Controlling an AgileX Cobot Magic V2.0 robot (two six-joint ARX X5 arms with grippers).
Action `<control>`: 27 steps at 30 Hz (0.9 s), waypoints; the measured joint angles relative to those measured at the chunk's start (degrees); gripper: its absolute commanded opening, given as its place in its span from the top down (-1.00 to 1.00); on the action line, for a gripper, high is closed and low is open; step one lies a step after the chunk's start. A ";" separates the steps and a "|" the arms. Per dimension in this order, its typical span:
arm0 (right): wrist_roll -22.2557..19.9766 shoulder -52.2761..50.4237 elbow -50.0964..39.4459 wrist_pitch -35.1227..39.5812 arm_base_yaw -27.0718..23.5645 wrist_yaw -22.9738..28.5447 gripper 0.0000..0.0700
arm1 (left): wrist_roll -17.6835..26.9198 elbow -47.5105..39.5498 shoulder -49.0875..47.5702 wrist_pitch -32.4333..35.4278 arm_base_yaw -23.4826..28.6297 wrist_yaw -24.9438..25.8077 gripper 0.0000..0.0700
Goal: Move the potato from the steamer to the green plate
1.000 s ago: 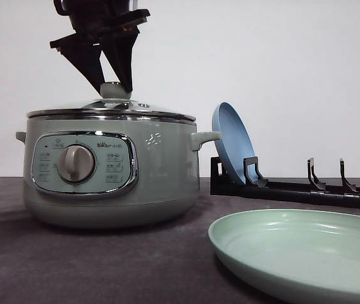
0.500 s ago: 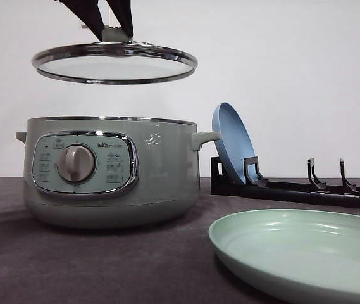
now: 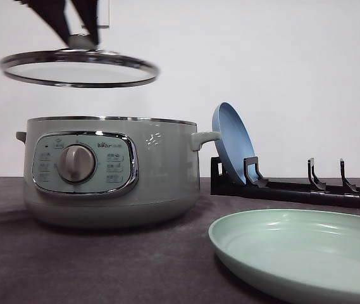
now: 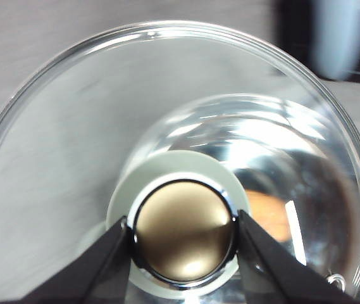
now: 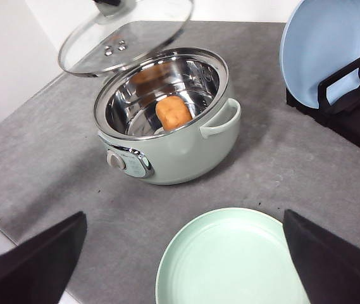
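The sage-green steamer (image 3: 110,171) stands uncovered on the grey table, with the orange-brown potato (image 5: 171,113) lying in its steel bowl. Above it and off to the left hangs its glass lid (image 3: 78,68), my left gripper (image 3: 80,39) shut on the knob (image 4: 183,239). Through the glass the potato (image 4: 269,215) shows as an orange blur. The pale green plate (image 3: 300,253) lies flat at the front right. My right gripper (image 5: 183,278) is open high above the plate (image 5: 230,259), its dark fingers (image 5: 34,266) spread wide, with the steamer (image 5: 167,133) beyond.
A blue plate (image 3: 233,142) stands on edge in a black rack (image 3: 293,188) behind the green plate, right of the steamer's handle. Bare grey table lies in front of and left of the steamer.
My left gripper has lifted the lid off the steamer and carried it up, then leftwards. The pot now stands uncovered.
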 measured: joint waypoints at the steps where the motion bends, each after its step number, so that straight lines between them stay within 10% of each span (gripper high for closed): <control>1: 0.00 0.00 0.00 0.00 0.00 0.00 -0.80 | 0.01 0.00 0.00 -0.27 1.10 0.00 0.99; 15: 0.00 0.95 0.04 0.00 0.00 -0.18 -0.80 | 0.17 0.00 0.00 -0.85 13.80 -0.40 0.99; 27: -2.24 22.50 7.26 1.35 1.31 -7.36 -0.80 | 0.17 0.00 0.00 -1.50 15.20 -0.35 0.99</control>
